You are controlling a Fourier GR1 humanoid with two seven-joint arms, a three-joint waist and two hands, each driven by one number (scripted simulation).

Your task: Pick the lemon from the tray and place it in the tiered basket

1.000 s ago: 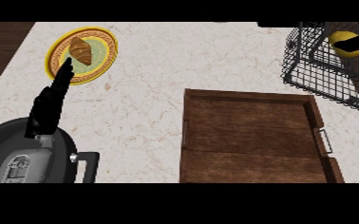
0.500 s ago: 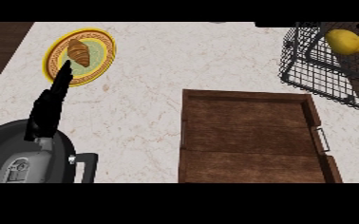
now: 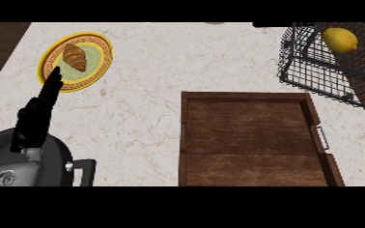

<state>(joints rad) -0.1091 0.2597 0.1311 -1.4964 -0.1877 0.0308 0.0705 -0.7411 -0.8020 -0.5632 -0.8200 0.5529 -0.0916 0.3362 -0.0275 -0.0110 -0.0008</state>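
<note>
The yellow lemon point(image 3: 341, 39) lies inside the black wire tiered basket point(image 3: 314, 72) at the top right, with nothing touching it. The brown wooden tray point(image 3: 249, 97) sits at the lower middle and holds nothing. My left hand point(image 3: 41, 108) stands at the left, fingers straight and pointing up, its tip just over the near rim of a yellow plate. My right hand does not show in the head view.
A yellow plate point(image 3: 96, 70) with a croissant point(image 3: 74, 57) sits at the top left of the marble counter. My grey left forearm point(image 3: 28, 162) fills the lower left corner. The counter's edges run along the far left and far right.
A dark shape partly covered the lemon a second ago; now the lemon shows whole inside the basket. The left hand has kept its place.
</note>
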